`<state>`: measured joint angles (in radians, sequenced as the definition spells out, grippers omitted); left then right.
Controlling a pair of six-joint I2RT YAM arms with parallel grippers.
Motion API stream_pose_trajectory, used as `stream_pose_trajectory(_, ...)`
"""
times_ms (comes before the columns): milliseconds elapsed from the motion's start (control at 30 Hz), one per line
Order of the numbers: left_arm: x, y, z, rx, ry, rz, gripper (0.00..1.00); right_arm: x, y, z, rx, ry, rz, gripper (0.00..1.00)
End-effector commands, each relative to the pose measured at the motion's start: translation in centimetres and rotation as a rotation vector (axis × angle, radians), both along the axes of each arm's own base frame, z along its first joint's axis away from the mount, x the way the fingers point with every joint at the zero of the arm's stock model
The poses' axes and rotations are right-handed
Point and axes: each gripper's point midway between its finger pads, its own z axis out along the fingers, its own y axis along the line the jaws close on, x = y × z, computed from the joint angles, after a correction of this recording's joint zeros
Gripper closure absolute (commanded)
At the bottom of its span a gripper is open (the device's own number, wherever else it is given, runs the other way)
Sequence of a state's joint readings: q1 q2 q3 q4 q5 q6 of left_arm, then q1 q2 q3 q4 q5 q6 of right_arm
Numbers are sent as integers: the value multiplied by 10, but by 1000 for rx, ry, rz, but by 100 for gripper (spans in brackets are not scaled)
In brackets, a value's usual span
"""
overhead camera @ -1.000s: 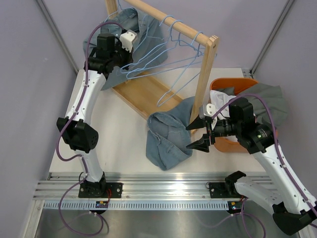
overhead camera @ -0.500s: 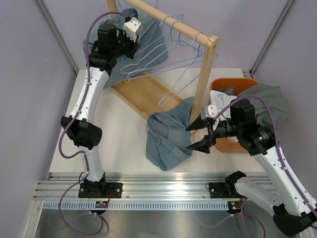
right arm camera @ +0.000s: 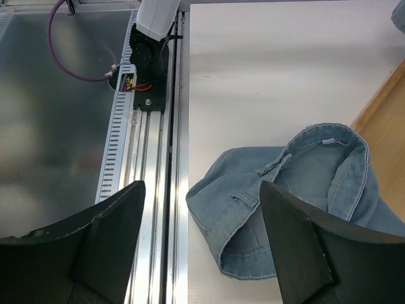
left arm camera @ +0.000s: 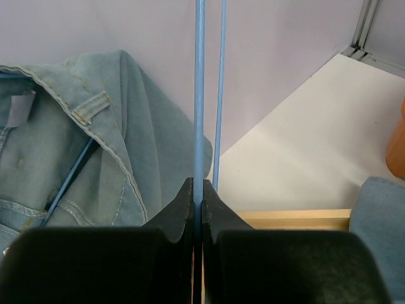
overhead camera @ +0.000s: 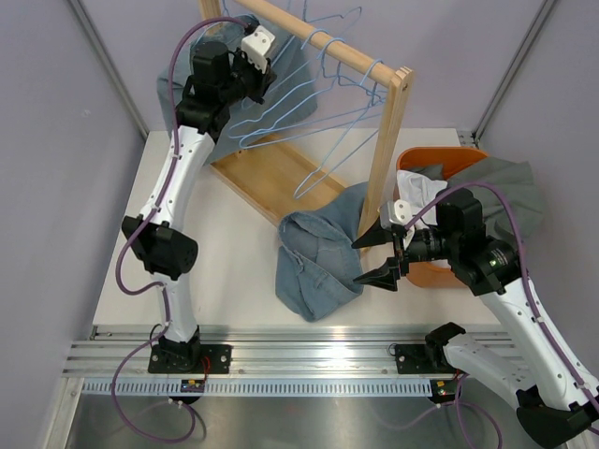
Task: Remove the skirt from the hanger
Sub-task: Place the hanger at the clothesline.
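A denim skirt (overhead camera: 192,89) hangs at the back left end of the wooden rack (overhead camera: 388,140); the left wrist view shows it (left arm camera: 63,139) draped over a blue wire. My left gripper (overhead camera: 265,77) is raised beside the rail and shut (left arm camera: 197,183) on a thin blue hanger (left arm camera: 199,95) wire that runs straight up between the fingers. A second denim skirt (overhead camera: 314,257) lies crumpled on the table in front of the rack. My right gripper (overhead camera: 357,260) hovers open at its right edge, with that skirt (right arm camera: 285,190) below and nothing between the jaws (right arm camera: 202,190).
Several empty blue wire hangers (overhead camera: 342,89) hang on the rail. The rack's wooden base (overhead camera: 271,178) lies under them. An orange basket (overhead camera: 459,164) with grey and white clothes stands at the right. The metal rail (right arm camera: 152,158) runs along the near edge.
My left arm has lifted and swung toward the back right along the rail, taking the held hanger wire with it. The right arm has stayed almost still.
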<state>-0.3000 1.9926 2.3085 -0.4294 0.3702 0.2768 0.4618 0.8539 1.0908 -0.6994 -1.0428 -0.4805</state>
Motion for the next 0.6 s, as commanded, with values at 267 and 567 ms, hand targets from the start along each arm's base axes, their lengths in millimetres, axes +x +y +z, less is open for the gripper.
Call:
stream_pose_trajectory(267, -47, 9, 82, -63, -211, -35, 100, -1, 0, -1, 10, -28, 29, 20)
stream_pose_trajectory(567, -67, 15, 70, 22, -191, -59, 100, 1, 1, -4, 3, -23, 27, 20)
